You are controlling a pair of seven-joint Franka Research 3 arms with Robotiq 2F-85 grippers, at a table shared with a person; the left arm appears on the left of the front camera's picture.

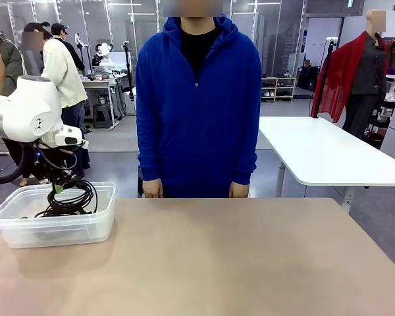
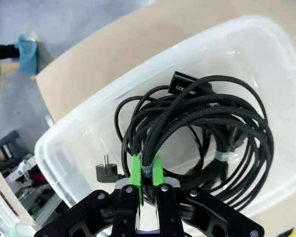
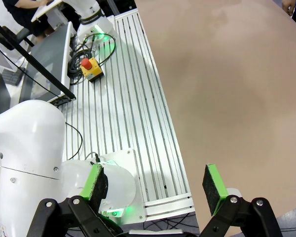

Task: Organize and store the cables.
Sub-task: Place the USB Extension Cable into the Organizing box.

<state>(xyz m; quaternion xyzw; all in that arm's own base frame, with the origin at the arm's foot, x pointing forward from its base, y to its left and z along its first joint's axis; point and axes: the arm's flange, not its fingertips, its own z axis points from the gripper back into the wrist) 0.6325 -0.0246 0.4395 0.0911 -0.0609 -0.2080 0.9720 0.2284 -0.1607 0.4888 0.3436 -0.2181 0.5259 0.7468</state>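
My left gripper [image 2: 147, 178] pinched the limp, light braided cables [image 2: 197, 133] over the clear bin [image 2: 79, 143]; my right gripper [image 3: 155, 185] gaped empty.

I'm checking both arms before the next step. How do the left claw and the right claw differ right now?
The left claw is shut on a coil of black cables; the right claw stands wide open, holding nothing. The left claw hangs over the clear plastic bin; the right claw sits above the table edge and the ribbed metal base. Both have black fingers with green pads.
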